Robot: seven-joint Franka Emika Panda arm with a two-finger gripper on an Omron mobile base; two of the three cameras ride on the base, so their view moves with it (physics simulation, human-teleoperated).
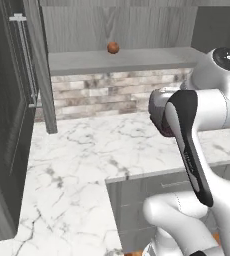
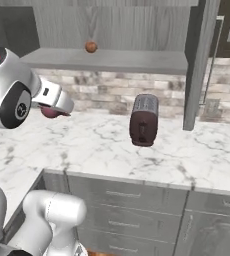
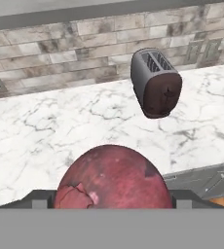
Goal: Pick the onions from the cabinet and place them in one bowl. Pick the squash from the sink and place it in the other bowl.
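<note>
Holding the reddish-purple onion point(image 3: 114, 177) between the gripper point(image 3: 114, 202) fingers, I keep it well out from the cabinet point(image 2: 107, 60) and above the marble counter point(image 2: 102, 145), presumably on its way to a bowl I cannot see yet. Its skin looks matte and mottled, with a flaky patch low on one side. Left of the toaster point(image 2: 143, 120), the orange-brown onion point(image 2: 90, 47) sits alone on the cabinet's flat grey shelf, smooth and round, waiting for a second trip. That toaster is a boxy, dark maroon thing with a grey slotted top, standing before the brick backsplash.
</note>
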